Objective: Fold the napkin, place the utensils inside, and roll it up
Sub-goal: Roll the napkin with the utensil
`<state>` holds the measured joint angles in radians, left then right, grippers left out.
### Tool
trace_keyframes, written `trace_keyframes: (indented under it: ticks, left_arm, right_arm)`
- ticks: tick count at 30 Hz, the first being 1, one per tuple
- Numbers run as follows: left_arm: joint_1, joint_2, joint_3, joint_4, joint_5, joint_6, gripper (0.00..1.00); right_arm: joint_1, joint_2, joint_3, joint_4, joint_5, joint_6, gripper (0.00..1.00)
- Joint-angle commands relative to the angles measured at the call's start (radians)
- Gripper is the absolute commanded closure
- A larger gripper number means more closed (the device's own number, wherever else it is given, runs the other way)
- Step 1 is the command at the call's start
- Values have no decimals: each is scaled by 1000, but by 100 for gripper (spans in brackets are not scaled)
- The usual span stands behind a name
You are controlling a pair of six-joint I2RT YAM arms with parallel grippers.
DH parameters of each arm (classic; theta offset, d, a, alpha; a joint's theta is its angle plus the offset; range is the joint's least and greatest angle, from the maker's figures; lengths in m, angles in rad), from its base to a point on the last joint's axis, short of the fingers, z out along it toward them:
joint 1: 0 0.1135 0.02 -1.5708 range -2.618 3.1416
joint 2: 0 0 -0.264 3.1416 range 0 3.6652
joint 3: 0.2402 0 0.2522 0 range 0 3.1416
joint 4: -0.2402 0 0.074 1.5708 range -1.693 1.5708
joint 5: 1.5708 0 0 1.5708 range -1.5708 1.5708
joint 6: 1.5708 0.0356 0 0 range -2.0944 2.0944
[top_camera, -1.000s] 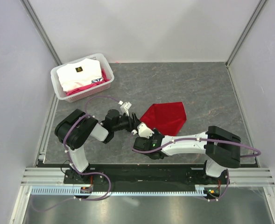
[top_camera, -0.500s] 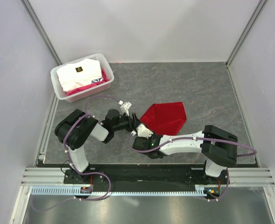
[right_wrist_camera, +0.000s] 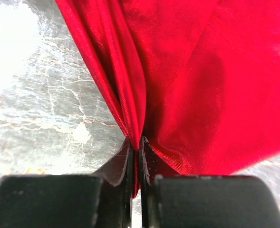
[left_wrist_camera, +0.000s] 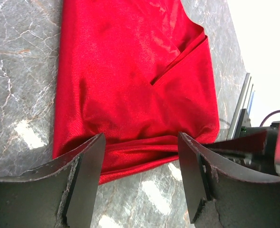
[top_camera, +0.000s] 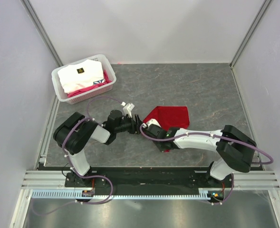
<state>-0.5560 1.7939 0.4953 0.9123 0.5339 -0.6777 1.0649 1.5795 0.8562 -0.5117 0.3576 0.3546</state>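
The red napkin [top_camera: 175, 117] lies bunched on the grey table, right of centre. My right gripper [top_camera: 150, 126] is at its near-left edge, shut on a pinched fold of the napkin [right_wrist_camera: 211, 76]; the cloth rises from between the fingers [right_wrist_camera: 123, 164]. My left gripper [top_camera: 139, 124] sits just left of it, low over the table. Its jaws stand open around the napkin's [left_wrist_camera: 130, 71] near edge, with nothing gripped between the fingertips [left_wrist_camera: 90, 161]. The utensils are out of view.
A white plastic basket [top_camera: 112, 72] with white and pink fabric stands at the back left. Pale walls close the table on three sides. A small bit of red cloth [top_camera: 166, 150] shows below the right forearm.
My right gripper has shut on the napkin's near-left edge. The napkin has bunched and looks shorter front to back. The left gripper has barely moved.
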Motion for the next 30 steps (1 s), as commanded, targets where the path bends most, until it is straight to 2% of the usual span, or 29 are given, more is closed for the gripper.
trace_keyframes:
  ticks: [1,4,11,18,22,30]
  left_arm:
    - [5,-89,23,-157,-18,67,28]
    - [8,-178,49,-237,-51,99,26]
    - [25,-381,46,-444,-127,184,23]
    - [53,-551,-78,-483,-244,198,21]
    - [74,-568,-142,-478,-255,205,18]
    - [99,-476,-164,-377,-198,184,17]
  right_arm:
    - [-58,-45,-78,94,-299,-34,95]
    - [-94,-70,-114,136,-415,-42,100]
    - [-163,-84,-181,271,-641,-40,100]
    - [-259,-105,-259,418,-844,-14,100]
    - [-319,-118,-313,504,-930,32,100]
    - [-430,-107,-398,650,-1042,95,100]
